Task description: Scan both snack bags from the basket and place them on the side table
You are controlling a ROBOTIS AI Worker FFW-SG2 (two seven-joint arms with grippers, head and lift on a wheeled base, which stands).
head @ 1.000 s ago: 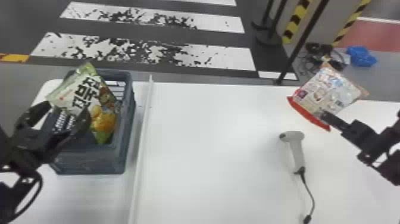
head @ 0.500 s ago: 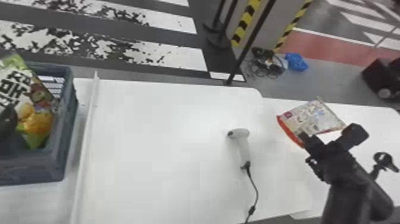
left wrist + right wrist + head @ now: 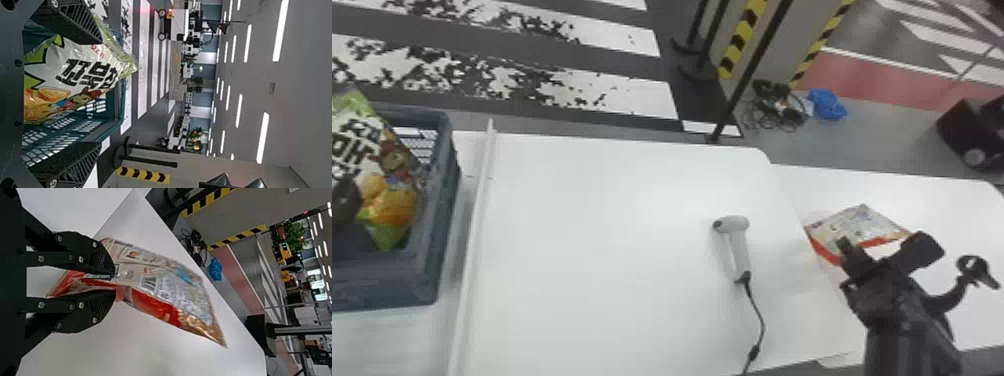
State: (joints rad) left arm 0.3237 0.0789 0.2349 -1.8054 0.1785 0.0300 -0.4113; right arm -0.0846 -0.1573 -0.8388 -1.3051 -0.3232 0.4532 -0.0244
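My right gripper is over the side table, shut on one end of the red-edged snack bag. In the right wrist view, the gripper pinches that snack bag, whose barcode side shows; whether the bag touches the table I cannot tell. The green and white snack bag leans in the basket at the left edge, with my left gripper beside it. In the left wrist view, the gripper stands wide open around part of the snack bag.
A white scanner with a black cable lies on the main table, left of the right arm. A raised white strip runs between basket and scanner. A black pole stands behind the table.
The head view has swung to the right. My right gripper has carried the red-edged snack bag rightward and lower, from beside the scanner to over the side table. The left gripper remains by the basket.
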